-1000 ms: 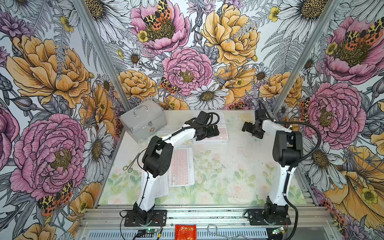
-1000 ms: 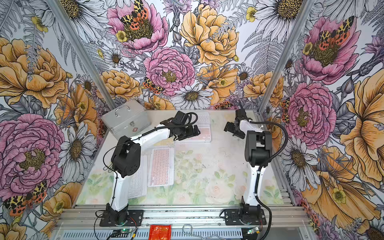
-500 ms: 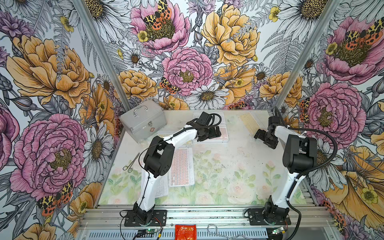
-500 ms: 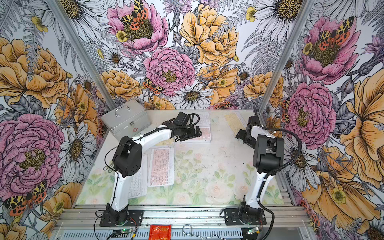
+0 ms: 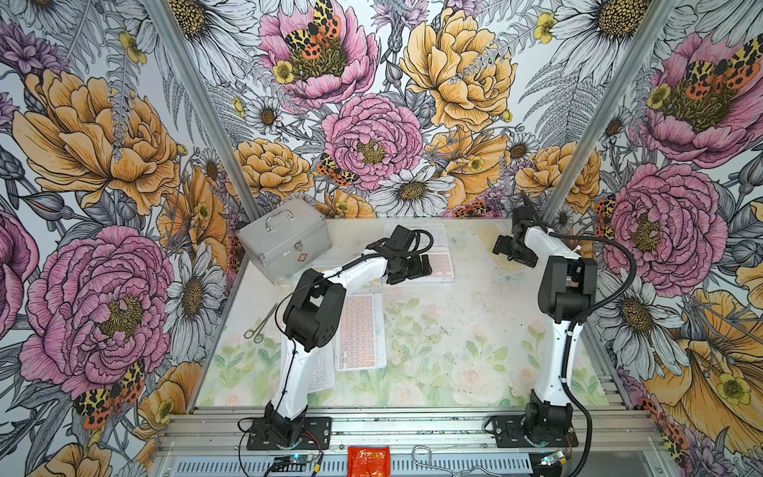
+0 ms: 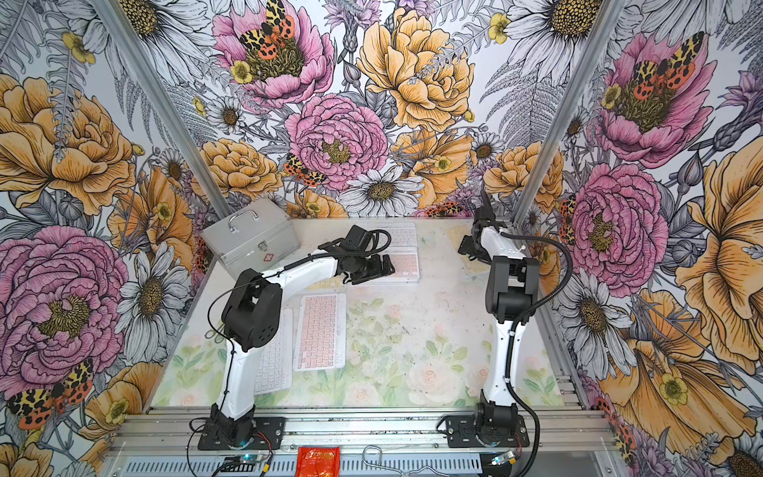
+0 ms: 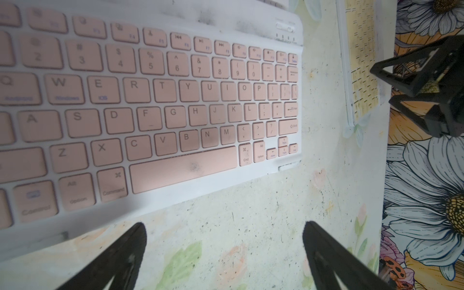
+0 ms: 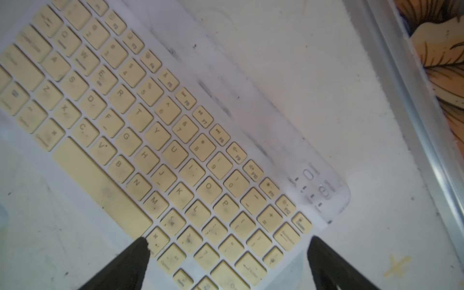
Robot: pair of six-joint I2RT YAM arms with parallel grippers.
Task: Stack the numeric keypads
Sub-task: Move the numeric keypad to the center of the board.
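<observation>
Approach step: the right pincer (image 8: 227,241), spread and empty, hangs over the yellow keypad (image 5: 487,235), right of centre in both top views. The left pincer (image 7: 223,226), equally spread, is just beside the pink keypad (image 5: 441,265) at centre. Next likely needs an edge grip.

We see a robot test cell in a lab, not a home. A left arm (image 5: 295,371) and a right arm (image 5: 553,363) are bolted on an aluminium rail (image 5: 413,425) at the table (image 5: 454,330) front. A bare cable (image 5: 619,264) hangs there. Metal posts (image 5: 594,119) carry walls (image 5: 103,144) of printed flower paper.
</observation>
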